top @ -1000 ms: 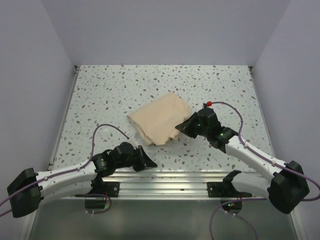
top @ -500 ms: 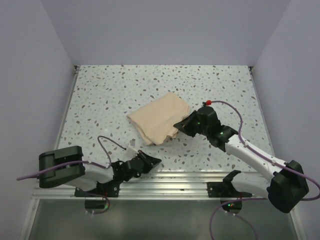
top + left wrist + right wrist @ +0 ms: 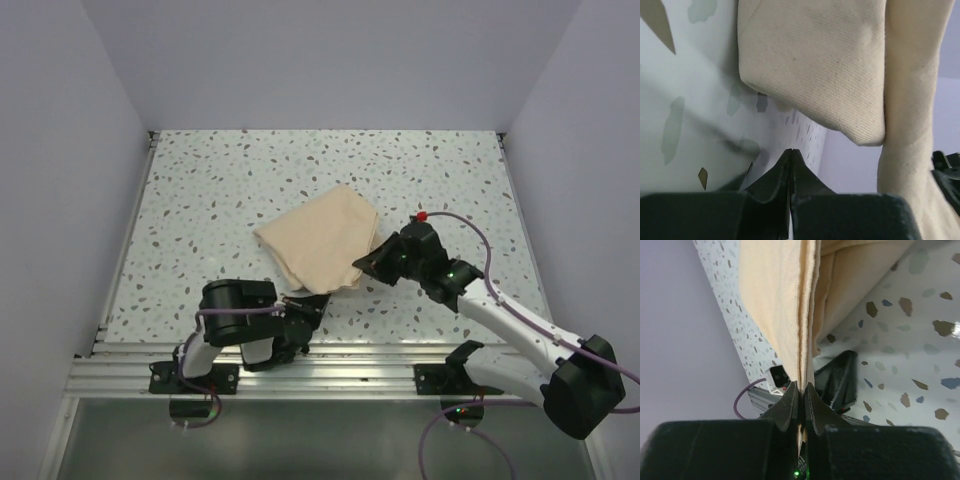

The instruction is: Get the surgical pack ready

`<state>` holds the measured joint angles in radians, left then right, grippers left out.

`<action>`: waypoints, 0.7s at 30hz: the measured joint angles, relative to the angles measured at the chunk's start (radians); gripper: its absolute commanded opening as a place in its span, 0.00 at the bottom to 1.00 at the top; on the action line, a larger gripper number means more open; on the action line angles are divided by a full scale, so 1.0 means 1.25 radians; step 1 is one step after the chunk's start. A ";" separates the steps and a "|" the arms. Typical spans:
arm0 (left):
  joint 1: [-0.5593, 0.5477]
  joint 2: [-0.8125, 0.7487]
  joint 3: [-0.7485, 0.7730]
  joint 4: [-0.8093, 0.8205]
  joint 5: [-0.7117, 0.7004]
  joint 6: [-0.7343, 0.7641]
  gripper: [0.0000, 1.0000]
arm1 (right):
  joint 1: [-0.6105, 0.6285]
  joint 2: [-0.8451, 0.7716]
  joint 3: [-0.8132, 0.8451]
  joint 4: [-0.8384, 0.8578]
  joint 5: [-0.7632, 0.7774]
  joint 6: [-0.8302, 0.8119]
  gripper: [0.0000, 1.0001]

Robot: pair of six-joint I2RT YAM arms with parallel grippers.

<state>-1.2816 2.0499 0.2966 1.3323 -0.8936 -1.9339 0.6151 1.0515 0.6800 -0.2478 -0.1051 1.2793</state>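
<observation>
A broad stretch of the speckled surface (image 3: pixel 210 200) lay between the left wall (image 3: pixel 60 200) and the folded beige cloth bundle (image 3: pixel 320 238), which sat near the middle, turned so its corners pointed at the walls. The left arm was folded tightly over its base at the near rail (image 3: pixel 330 358). Its left fingers (image 3: pixel 311 307) were clenched tip to tip on nothing, low over the surface just beside the bundle's near corner. In the left wrist view, a rounded fold of the cloth (image 3: pixel 815 65) hung just ahead of those shut tips (image 3: pixel 791 156), apart from them.

On the bundle's right near edge, the right fingers (image 3: pixel 364 262) were clamped on cloth. The right wrist view showed the stitched hem (image 3: pixel 802 315) running straight down between the closed tips (image 3: pixel 801 388), lifted well off the surface.

More speckled surface stretched from the bundle's far corner to the back wall (image 3: pixel 330 60), and a narrower strip lay between the right arm and the right wall (image 3: pixel 590 200).
</observation>
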 measured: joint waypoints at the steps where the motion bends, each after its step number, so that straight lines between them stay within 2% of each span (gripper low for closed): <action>1: 0.001 0.012 0.004 0.020 -0.016 0.000 0.00 | 0.000 -0.009 -0.009 -0.009 0.000 0.001 0.00; 8: 0.020 0.044 0.025 0.071 -0.057 0.000 0.00 | 0.000 -0.038 -0.060 -0.064 -0.002 0.010 0.00; 13: 0.076 0.086 0.092 0.082 -0.080 0.038 0.00 | 0.000 -0.069 -0.107 -0.078 -0.009 0.030 0.00; 21: 0.135 0.139 0.188 0.091 -0.087 0.112 0.00 | -0.004 0.014 -0.102 -0.065 -0.025 0.037 0.00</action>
<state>-1.1126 2.2238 0.5312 1.4464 -1.0027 -1.7939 0.6102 1.0691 0.5526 -0.3290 -0.1368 1.3251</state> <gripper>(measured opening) 0.004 0.034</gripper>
